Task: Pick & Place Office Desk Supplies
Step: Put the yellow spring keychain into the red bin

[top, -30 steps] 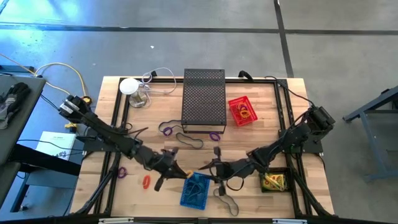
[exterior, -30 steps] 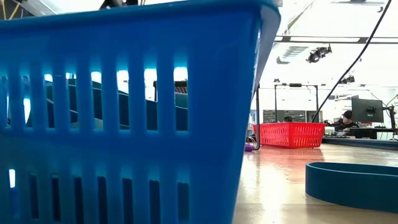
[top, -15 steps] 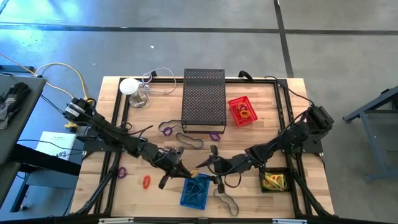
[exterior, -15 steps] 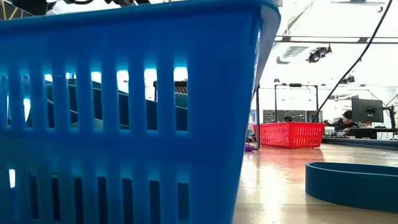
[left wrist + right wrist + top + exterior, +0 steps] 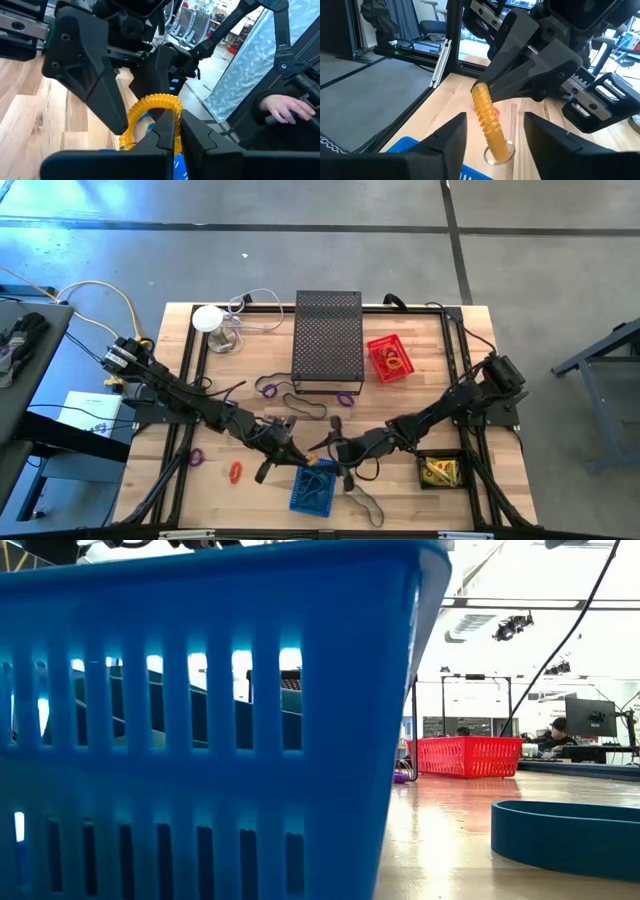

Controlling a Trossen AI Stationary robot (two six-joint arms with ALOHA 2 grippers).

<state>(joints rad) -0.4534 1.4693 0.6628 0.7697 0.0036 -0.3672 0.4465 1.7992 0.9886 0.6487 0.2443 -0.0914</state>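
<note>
A yellow spiral coil (image 5: pixel 487 120) hangs from my left gripper (image 5: pixel 175 117), which is shut on it. The gripper reaches in level from the table's left (image 5: pixel 297 455), above the far rim of the blue basket (image 5: pixel 315 485). My right gripper (image 5: pixel 495 117) faces it from the right (image 5: pixel 335 450), open. Its fingers stand on either side of the coil without touching it. Loose rubber bands lie on the wood: purple (image 5: pixel 268 388), orange (image 5: pixel 235 472) and dark (image 5: pixel 308 408). My left gripper pinches the coil's upper end (image 5: pixel 480 91) between its two fingertips (image 5: pixel 165 127). The fingers come level from the table's left. The coil hangs slanting below them, lifted clear, with a clear ring at its lower end (image 5: pixel 497 156).
A tall black mesh box (image 5: pixel 328 338) stands at the far middle, with a red basket (image 5: pixel 388 358) of bands to its right. A dark tray with yellow packets (image 5: pixel 440 470) sits near right. A white round object with a cable (image 5: pixel 208 318) is far left. The blue basket's wall (image 5: pixel 200 720) fills the low view.
My right gripper has moved toward the table's left, closer to the left gripper and the coil, and has sunk a little. My left gripper shifted slightly toward the right with the coil, then kept still.
</note>
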